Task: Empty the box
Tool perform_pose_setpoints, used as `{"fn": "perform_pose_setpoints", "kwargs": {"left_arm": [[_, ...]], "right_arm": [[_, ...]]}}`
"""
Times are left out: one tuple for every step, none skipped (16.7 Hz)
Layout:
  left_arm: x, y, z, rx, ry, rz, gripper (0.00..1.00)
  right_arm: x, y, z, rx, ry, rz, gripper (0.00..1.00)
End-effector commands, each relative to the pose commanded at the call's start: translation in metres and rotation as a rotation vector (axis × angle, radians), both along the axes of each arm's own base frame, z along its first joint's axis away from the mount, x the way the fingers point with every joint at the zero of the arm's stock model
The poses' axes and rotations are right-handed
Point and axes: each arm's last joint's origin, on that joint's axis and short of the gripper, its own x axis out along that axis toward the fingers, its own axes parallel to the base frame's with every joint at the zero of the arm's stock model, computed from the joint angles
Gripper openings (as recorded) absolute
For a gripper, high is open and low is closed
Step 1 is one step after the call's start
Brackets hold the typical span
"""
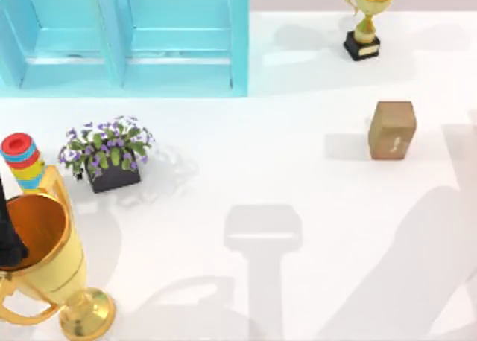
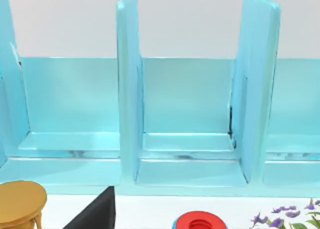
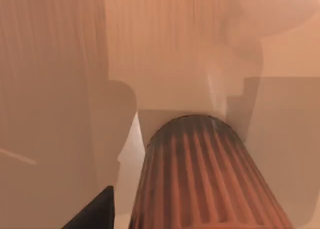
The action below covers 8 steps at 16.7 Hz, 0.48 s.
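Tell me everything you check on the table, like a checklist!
Surface: white table, bare in the middle, crossed by grey shadows.
Job's things: box stands upright on the right side, apart from everything else; its inside cannot be seen.
Clutter: light-blue cabinet at the far left; planter with purple flowers; stack of coloured rings; large gold trophy at the near left; small gold trophy at the far right.
Pincers: a dark part of the left pincer faces the cabinet shelves; a dark part of the right pincer sits beside a ribbed cylinder.
Cables: nothing seen.
Surroundings: plain pale wall behind the cabinet.
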Motion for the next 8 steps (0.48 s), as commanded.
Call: {"fn": "perform_pose_setpoints", "kwargs": {"left_arm": [[0.0, 0.0, 0.0, 0.0, 0.0, 0.0, 1.0], [0.0, 0.0, 0.0, 0.0, 0.0, 0.0, 1.0], [0.0, 0.0, 0.0, 0.0, 0.0, 0.0, 1.0], [0.0, 0.0, 0.0, 0.0, 0.0, 0.0, 1.0], [0.0, 0.0, 0.0, 0.0, 0.0, 0.0, 1.0], [0.0, 0.0, 0.0, 0.0, 0.0, 0.0, 1.0], [0.0, 0.0, 0.0, 0.0, 0.0, 0.0, 1.0], [0.0, 0.0, 0.0, 0.0, 0.0, 0.0, 1.0]], "right_arm": [[0.0, 0.0, 0.0, 0.0, 0.0, 0.0, 0.92], [0.0, 0.0, 0.0, 0.0, 0.0, 0.0, 0.85], [0.0, 0.0, 0.0, 0.0, 0.0, 0.0, 0.77], [0.0, 0.0, 0.0, 0.0, 0.0, 0.0, 0.7], [0.0, 0.0, 0.0, 0.0, 0.0, 0.0, 0.62], [0.0, 0.0, 0.0, 0.0, 0.0, 0.0, 0.55], [0.0, 0.0, 0.0, 0.0, 0.0, 0.0, 0.47], [0.0, 0.0, 0.0, 0.0, 0.0, 0.0, 0.4]]}}
